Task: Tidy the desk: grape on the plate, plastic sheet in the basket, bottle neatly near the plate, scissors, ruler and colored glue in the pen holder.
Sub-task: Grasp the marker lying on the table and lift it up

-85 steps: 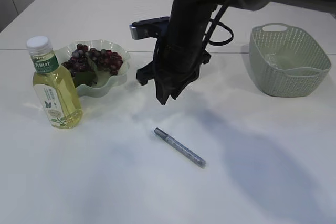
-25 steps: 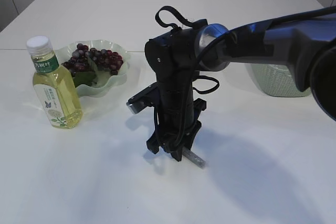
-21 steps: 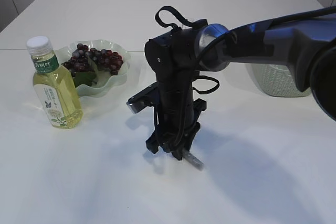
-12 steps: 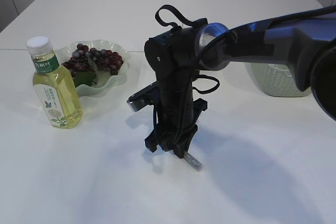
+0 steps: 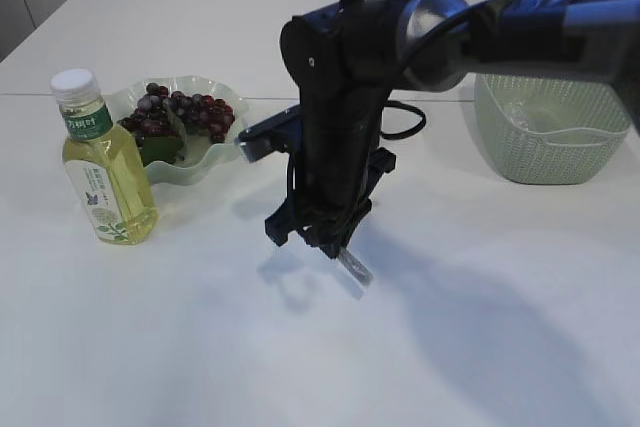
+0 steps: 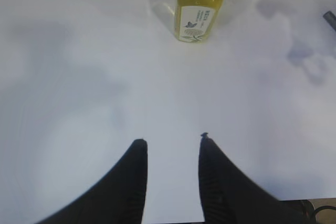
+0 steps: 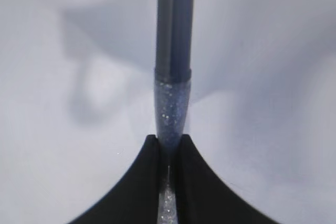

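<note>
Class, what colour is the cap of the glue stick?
Dark grey cap over a silvery glitter body; clearest in the right wrist view.

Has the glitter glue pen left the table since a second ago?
Yes. The glue pen, pinched in the right gripper, now hangs lifted and sits nearer the plate than before.

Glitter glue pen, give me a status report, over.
Right tool shut on glitter glue pen, lifted off the table. Left tool open, empty. No pen holder in view; nothing in the way.
</note>
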Motion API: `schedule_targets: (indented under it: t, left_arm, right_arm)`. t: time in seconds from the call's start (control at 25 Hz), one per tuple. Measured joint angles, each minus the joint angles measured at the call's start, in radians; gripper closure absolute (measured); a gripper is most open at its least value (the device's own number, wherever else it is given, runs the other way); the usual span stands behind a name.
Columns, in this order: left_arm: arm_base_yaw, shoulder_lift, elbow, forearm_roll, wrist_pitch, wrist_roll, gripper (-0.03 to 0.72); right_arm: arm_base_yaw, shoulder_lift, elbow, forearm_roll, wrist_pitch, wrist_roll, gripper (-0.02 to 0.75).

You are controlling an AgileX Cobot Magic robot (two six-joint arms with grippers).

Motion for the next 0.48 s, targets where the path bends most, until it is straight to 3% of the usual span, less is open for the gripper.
schedule_targets:
  t: [0.2,0.48]
  left_arm:
    - [0.000,0.000,0.000,-0.005,0.000,0.000,0.445]
    - [0.000,0.000,0.000,-0.012,0.000,0.000,0.445]
  right_arm:
    - [0.000,-0.132,0.120,0.000,-0.126,0.002,0.689]
    - [0.000,-0.441,0.601,-0.018,-0.554,0.002,0.689]
